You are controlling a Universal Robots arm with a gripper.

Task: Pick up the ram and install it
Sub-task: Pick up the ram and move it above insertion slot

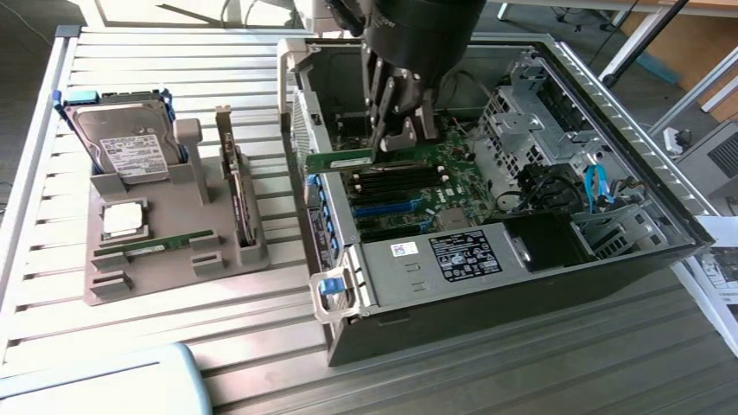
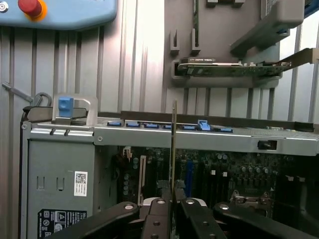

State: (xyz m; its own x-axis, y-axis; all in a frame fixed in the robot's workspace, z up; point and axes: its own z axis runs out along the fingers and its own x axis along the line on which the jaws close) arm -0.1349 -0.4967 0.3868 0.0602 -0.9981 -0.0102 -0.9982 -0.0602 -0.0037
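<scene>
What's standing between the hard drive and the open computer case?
In the exterior view, an expansion card stands on edge in the grey holder, between hard drive and case.

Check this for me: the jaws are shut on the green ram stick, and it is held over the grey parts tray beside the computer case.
Not right. The jaws are shut on the ram stick, but it is held above the edge of the open computer case, not over the grey parts tray. The exterior view shows this.
</scene>
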